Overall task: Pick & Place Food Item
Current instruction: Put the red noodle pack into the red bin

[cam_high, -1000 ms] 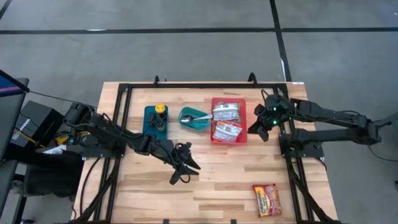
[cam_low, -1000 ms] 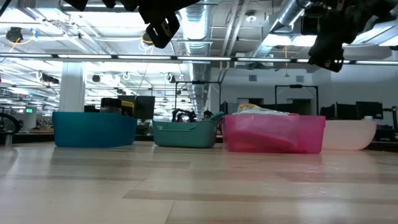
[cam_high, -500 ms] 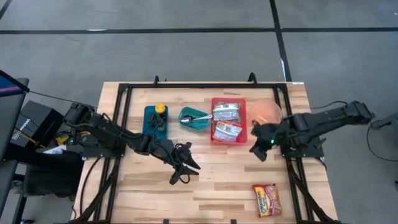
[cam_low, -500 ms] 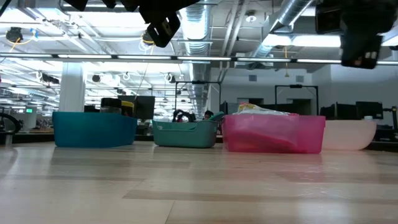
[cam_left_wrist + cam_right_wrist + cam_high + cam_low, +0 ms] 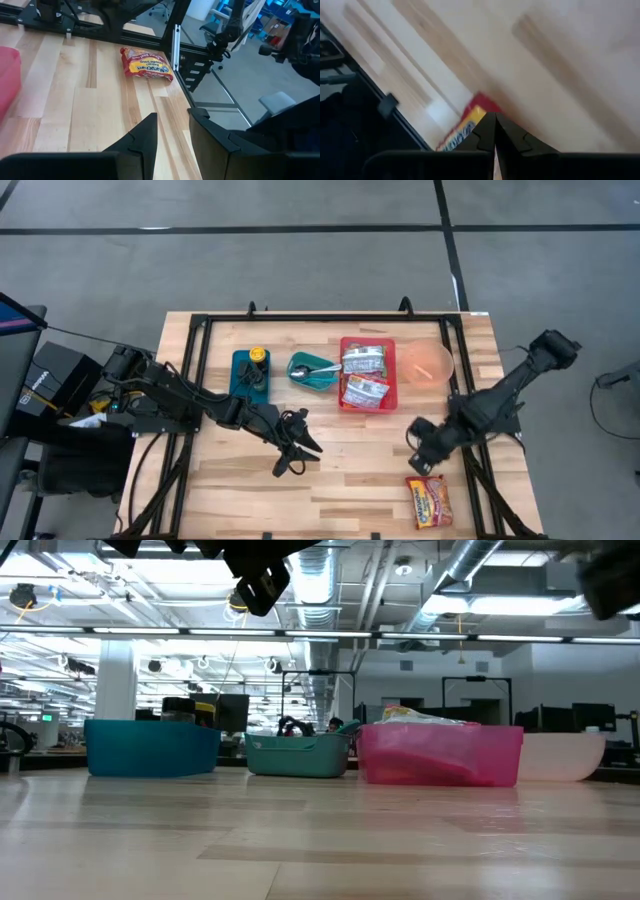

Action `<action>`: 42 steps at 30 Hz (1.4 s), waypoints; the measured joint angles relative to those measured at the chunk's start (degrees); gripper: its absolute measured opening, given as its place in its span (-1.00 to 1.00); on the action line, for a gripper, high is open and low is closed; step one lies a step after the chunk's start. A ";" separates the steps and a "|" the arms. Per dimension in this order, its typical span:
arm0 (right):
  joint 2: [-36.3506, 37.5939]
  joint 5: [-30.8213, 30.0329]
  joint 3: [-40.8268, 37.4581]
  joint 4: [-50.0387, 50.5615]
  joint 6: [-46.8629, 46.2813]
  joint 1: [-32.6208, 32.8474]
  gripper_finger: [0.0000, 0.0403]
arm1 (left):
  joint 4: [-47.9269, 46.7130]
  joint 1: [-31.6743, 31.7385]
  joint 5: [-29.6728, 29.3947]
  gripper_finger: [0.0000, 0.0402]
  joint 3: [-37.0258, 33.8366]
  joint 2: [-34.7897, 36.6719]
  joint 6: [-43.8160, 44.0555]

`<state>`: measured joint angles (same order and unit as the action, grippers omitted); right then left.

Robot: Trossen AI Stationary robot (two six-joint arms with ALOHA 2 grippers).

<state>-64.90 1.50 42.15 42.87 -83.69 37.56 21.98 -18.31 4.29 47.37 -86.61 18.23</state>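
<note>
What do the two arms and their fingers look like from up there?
Both arms are dark, jointed and slim. The left arm trails black cables near its base. The right arm matches it. The left gripper has two black angular fingers; the right gripper has pointed black tips.

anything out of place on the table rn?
One ramen packet lies alone near the table's front right corner, askew to the edge, while the other packets sit in the red bin. The right gripper, shut, hovers near it. Nothing spilled.

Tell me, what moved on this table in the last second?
The right claw swung from beside the red basket toward the table's front, closing as it went, and is now above the noodle packet. The left claw and the packet stayed put.
</note>
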 joint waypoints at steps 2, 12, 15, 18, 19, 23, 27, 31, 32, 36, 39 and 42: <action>-1.12 0.06 0.00 -0.01 -4.31 3.16 -1.00 | 0.00 0.00 0.00 -0.46 0.00 0.00 0.01; -5.33 1.24 0.11 0.04 -21.38 14.12 -1.00 | 0.09 0.00 -0.02 -0.46 0.00 0.00 0.03; -6.92 1.88 0.15 -0.04 -23.10 16.04 -1.00 | 0.29 0.00 -0.02 -0.46 0.00 0.00 0.03; -8.53 4.28 0.15 -0.04 -24.16 17.42 -1.00 | 0.39 0.00 -0.02 -0.46 0.00 0.00 0.03; -8.99 5.09 0.15 -0.03 -24.34 17.79 -1.00 | 0.39 0.00 -0.02 -0.46 0.00 0.00 0.03; -10.87 7.66 0.17 -0.02 -23.45 19.36 -1.00 | 0.39 0.00 -0.02 -0.46 0.00 0.00 0.03; -12.69 7.69 0.17 -0.02 -21.06 21.18 -1.00 | 0.39 0.00 -0.02 -0.46 0.00 0.00 0.03; -14.59 9.06 0.22 -0.36 -18.63 22.85 -1.00 | 0.39 0.00 -0.01 -0.46 0.00 0.00 0.03; -15.17 9.40 0.22 -0.79 -18.46 23.20 -1.00 | 0.39 0.00 -0.02 -0.46 0.00 0.00 0.03; -17.39 9.90 0.22 -4.98 -17.83 24.02 -1.00 | 0.39 0.00 -0.02 -0.46 0.01 0.00 0.03; -19.64 10.19 0.22 -7.85 -17.67 24.05 -1.00 | 0.38 0.00 -0.01 -0.46 0.00 0.00 0.04; -21.79 10.93 0.22 -9.50 -16.88 24.02 -1.00 | 0.39 0.00 0.00 -0.46 0.00 0.00 0.05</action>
<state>-86.69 12.43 42.37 33.37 -100.57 61.58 22.37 -18.31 4.29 47.37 -86.61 18.28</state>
